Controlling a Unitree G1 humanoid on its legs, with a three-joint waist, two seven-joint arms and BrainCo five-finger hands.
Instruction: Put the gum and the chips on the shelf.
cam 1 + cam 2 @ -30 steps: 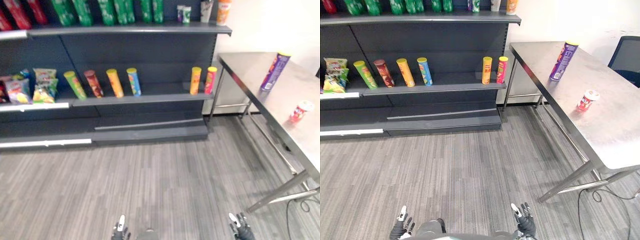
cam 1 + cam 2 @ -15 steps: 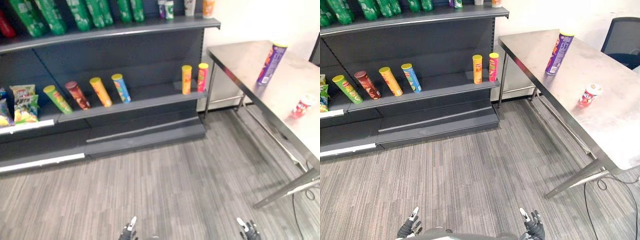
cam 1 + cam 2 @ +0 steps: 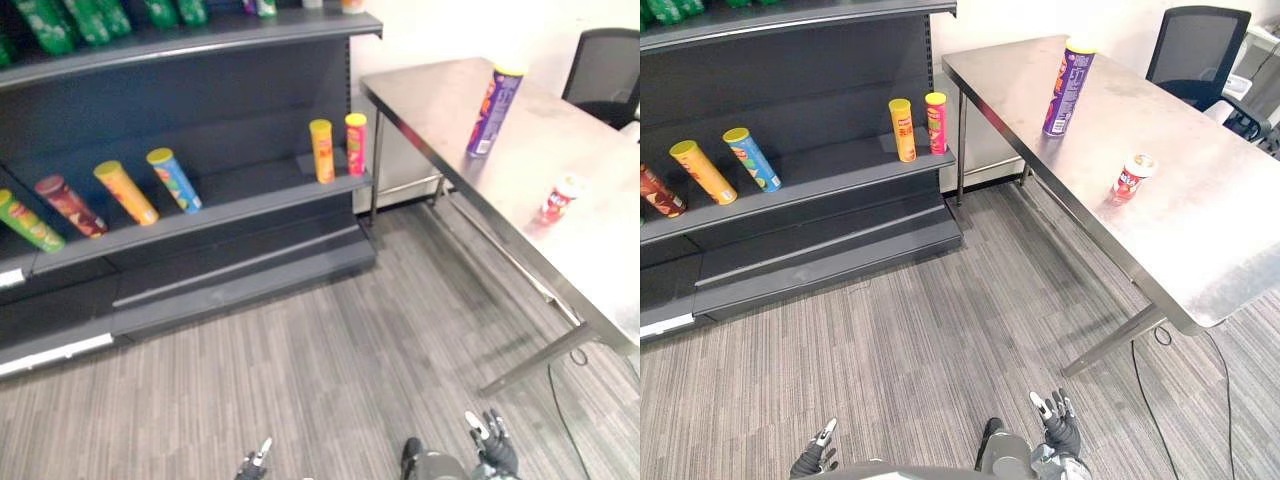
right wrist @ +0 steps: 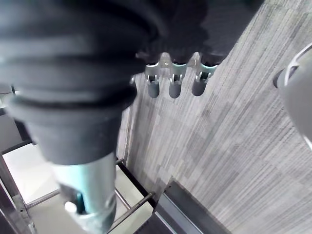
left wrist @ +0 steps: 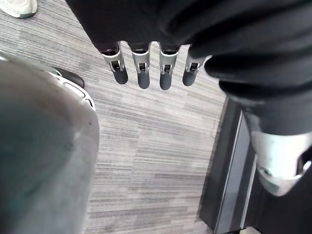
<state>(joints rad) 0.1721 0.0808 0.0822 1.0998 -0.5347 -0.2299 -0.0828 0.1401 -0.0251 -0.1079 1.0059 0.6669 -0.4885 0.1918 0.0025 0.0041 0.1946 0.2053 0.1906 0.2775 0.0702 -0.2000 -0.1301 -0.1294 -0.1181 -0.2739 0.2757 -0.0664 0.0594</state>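
A tall purple chips can [image 3: 1067, 90] stands upright on the steel table [image 3: 1200, 250], towards its far end. A small red and white gum tub [image 3: 1131, 178] stands nearer me on the same table. The dark shelf [image 3: 250, 205] is to the table's left. My left hand [image 3: 815, 455] and right hand [image 3: 1055, 430] hang low over the carpet, far from both items. Each wrist view has straight fingers [image 5: 141, 73] [image 4: 173, 85] holding nothing, with floor beyond them.
A yellow can [image 3: 322, 150] and a red can [image 3: 356, 145] stand upright at the middle shelf's right end, with several leaning cans to their left. Green bottles line the top shelf [image 3: 200, 35]. A black office chair [image 3: 1195, 50] sits behind the table. Table legs [image 3: 1110, 340] reach the carpet.
The camera has swung right: the shelf has slid left in the picture and the table and chair have come further in. Both hands stay low and empty.
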